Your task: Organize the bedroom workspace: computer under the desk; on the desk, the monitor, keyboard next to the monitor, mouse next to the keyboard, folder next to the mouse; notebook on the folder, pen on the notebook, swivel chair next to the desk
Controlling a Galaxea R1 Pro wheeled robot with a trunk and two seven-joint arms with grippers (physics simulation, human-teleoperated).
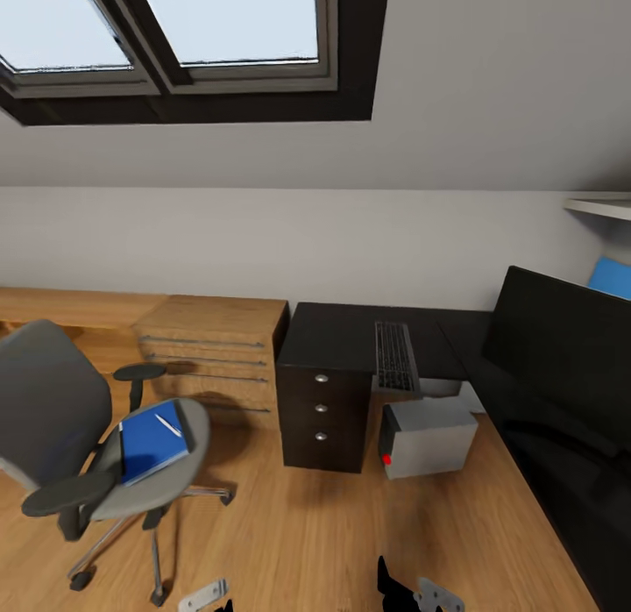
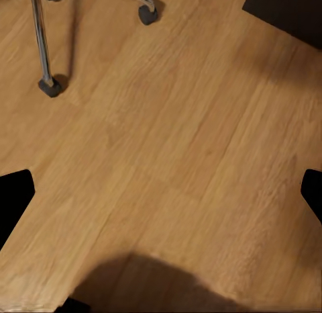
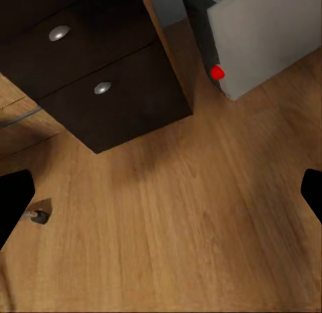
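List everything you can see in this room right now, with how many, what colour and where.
swivel chair: one, grey with black armrests, on the floor at left
folder: one, bright blue, on the chair seat
pen: one, white, on the folder
desk: one, glossy black, against the wall
keyboard: one, dark keys, on the desk
computer: one, light grey with a red dot, on the floor beside the desk drawers
monitor: one, black, at right
drawer chest: one, light wood, left of the desk
skylight: two panes, dark frame, overhead
left end effector: fingers apart over bare floor
right end effector: fingers apart, near the desk drawers
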